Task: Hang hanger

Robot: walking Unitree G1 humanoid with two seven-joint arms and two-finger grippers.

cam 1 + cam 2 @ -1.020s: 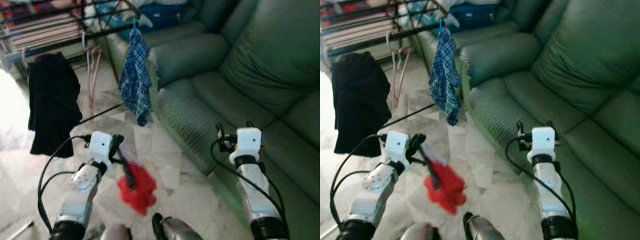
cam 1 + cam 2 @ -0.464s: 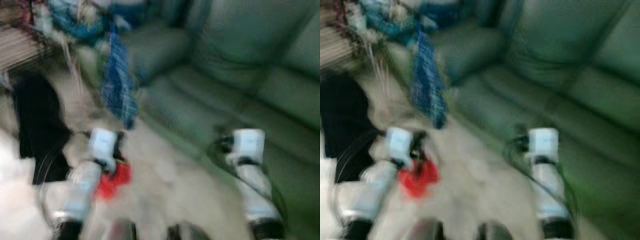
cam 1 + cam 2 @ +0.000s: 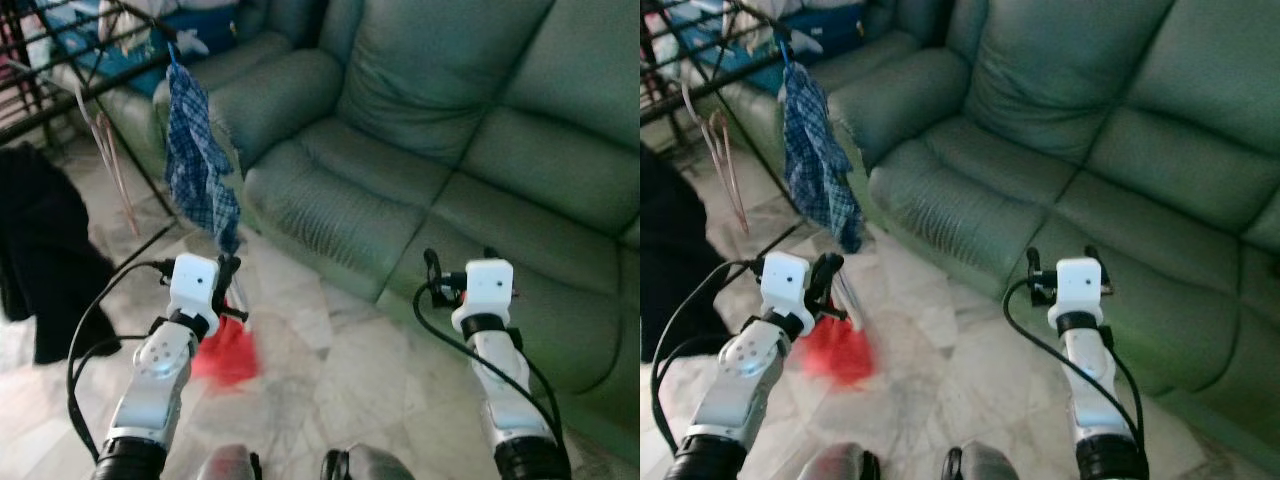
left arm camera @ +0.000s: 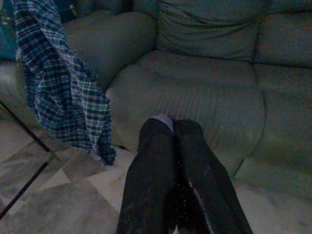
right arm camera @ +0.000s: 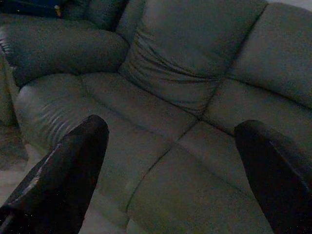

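Nearest us, our left tool is clenched on a hanger carrying a red garment above the marble floor. Our right tool hangs released, fingers spread, before the green sofa. Farther off, a blue checked cloth hangs from the drying rack

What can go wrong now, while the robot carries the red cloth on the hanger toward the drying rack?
1. The left gripper is shut on a thin hanger with a red garment dangling low; the garment might slip off or brush the floor.
2. The blue checked cloth hangs from the rack just ahead; the load could snag it.
3. The open right gripper is over the green sofa and might bump it in a turn.
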